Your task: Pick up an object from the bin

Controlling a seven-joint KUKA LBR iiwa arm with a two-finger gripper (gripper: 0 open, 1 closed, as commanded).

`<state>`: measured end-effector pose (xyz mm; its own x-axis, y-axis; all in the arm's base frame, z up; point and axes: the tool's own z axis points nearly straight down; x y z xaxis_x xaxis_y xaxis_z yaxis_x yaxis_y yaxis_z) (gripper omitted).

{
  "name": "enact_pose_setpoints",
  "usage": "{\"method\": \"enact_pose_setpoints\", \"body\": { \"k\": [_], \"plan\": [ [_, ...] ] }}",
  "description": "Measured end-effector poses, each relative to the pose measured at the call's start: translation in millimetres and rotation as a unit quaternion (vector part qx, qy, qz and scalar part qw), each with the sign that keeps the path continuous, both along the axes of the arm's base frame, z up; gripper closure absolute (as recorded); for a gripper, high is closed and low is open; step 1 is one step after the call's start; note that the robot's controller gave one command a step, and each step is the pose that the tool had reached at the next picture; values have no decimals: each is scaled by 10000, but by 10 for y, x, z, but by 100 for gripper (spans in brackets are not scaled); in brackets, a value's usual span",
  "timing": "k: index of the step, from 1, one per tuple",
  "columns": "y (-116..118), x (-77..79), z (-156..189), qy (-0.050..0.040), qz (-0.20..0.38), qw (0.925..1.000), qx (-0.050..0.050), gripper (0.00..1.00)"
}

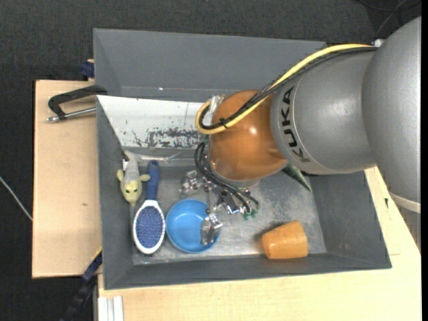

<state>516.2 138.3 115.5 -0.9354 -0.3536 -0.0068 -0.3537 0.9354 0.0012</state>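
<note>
Four loose things lie in plain sight in the grey bin [342,206]. Nearest the front wall, right of the middle, an orange cup [285,240] lies on its side, well apart from the rest. Left of it, at the front middle, sits a blue bowl [186,226], open side up, and just beside that a hairbrush [149,225] with a white-rimmed blue head, its blue handle pointing toward the back. The gripper [215,221] hangs over the bowl's right rim; how far it is open, or whether it holds anything, cannot be told. Farther back on the left lies a yellow soft toy [130,183], next to the brush handle. Behind the gripper bulges the wrist's orange cover [244,139].
</note>
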Motion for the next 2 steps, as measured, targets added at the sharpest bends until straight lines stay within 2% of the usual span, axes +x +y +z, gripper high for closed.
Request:
{"method": "enact_pose_setpoints", "body": {
  "k": [1,2],
  "plan": [
    [-75,115,-437,7,217,9998,2,0],
    [-62,127,-422,6,212,9998,-3,0]
  ]
}}
